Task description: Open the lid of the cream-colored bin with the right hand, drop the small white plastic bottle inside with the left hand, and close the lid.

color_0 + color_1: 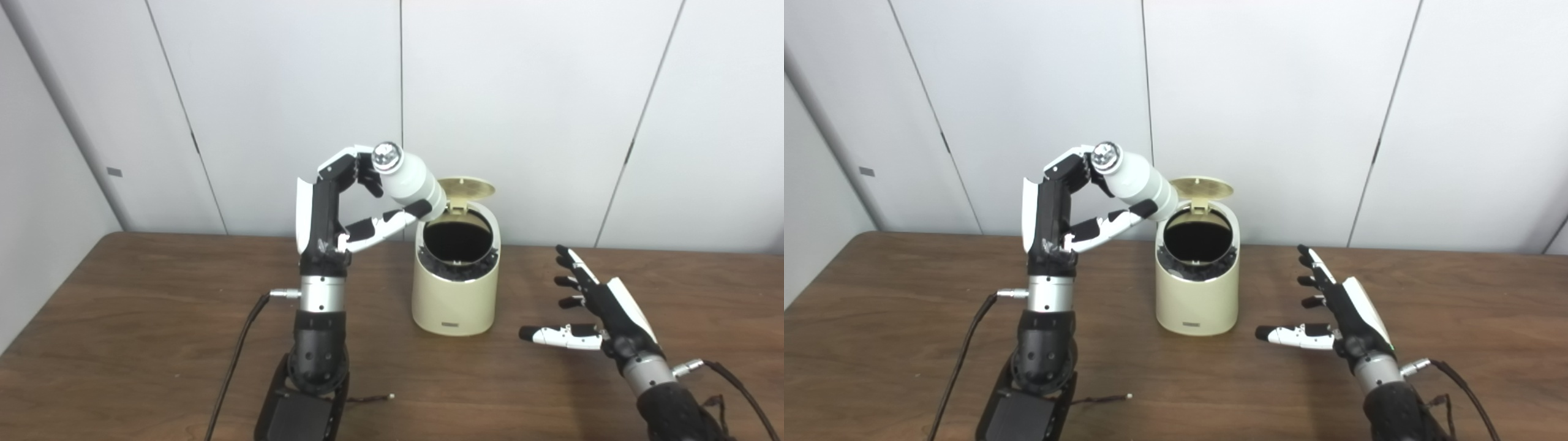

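With lid (467,188) up, left hand (343,208) gripped bottle (409,177) beside bin (454,294) mouth at frame centre; should centre it before release. Right hand (597,312) lay spread, empty.

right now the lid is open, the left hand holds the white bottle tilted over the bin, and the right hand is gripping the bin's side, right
Not quite. The right hand is open and apart from the bin, out to its side, as the left eye view shows. The rest holds: the lid is up and the left hand holds the bottle tilted above the opening.

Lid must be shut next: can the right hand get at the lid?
Probably yes: the right hand is open and empty beside the bin, and nothing lies between it and the raised lid.
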Controlling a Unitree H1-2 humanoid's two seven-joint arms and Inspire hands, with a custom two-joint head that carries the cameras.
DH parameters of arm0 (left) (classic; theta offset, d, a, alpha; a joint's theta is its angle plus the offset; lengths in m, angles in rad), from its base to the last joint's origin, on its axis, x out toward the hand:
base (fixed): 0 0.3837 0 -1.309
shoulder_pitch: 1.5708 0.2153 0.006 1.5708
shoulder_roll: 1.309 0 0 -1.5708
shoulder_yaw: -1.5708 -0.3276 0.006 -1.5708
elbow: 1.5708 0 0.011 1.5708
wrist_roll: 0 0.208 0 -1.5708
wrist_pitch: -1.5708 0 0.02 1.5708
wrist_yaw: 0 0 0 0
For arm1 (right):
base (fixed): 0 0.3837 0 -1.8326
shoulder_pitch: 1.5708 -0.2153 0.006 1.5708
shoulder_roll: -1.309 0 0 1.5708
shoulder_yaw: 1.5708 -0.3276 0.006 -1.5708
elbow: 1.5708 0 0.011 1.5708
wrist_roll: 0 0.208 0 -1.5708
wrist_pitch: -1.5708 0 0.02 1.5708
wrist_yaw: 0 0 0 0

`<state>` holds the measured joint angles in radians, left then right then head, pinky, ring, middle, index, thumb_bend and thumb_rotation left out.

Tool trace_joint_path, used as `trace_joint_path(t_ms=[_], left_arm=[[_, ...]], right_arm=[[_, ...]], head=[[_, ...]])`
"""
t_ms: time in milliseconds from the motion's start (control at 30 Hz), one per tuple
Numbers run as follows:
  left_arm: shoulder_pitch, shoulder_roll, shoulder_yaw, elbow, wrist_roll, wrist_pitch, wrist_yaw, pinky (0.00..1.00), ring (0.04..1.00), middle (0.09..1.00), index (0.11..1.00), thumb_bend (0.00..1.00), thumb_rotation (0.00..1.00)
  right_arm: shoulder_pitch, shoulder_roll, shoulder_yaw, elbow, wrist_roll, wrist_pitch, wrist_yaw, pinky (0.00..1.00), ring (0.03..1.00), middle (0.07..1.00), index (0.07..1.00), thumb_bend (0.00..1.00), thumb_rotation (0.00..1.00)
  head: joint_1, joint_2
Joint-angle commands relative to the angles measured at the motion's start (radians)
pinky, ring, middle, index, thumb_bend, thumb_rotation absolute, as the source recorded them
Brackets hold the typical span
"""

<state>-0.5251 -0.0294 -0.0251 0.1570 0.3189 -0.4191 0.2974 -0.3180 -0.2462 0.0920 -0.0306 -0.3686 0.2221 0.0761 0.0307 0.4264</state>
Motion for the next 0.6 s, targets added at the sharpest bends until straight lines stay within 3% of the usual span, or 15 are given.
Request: trace_joint_path(t_ms=[0,300,467,567], left_arm=[[-0.049,-0.011,-0.013,0.01,0.001,-0.04,0.002,0.34,0.427,0.493,0.514,0.48,0.0],[-0.065,0.002,-0.065,0.099,0.019,-0.051,0.039,0.33,0.423,0.497,0.521,0.48,0.0],[-0.068,0.012,-0.104,0.145,0.017,-0.05,0.061,0.35,0.419,0.488,0.515,0.48,0.0],[-0.077,0.029,-0.141,0.181,0.047,-0.051,0.114,0.35,0.416,0.489,0.513,0.48,0.0]], right_arm=[[-0.04,-0.004,-0.005,-0.026,-0.005,-0.042,-0.02,0.7,0.854,0.939,0.961,0.85,0.27],[-0.041,-0.007,-0.012,-0.036,0.004,-0.032,-0.015,0.71,0.873,0.954,0.973,0.85,0.29],[-0.046,-0.007,-0.013,-0.024,0.005,-0.06,-0.027,0.69,0.862,0.946,0.965,0.86,0.3],[-0.047,-0.006,-0.015,-0.027,0.004,-0.067,-0.031,0.68,0.86,0.94,0.958,0.87,0.3]], head=[[-0.001,0.002],[-0.007,0.008],[-0.013,0.012],[-0.014,0.013]])
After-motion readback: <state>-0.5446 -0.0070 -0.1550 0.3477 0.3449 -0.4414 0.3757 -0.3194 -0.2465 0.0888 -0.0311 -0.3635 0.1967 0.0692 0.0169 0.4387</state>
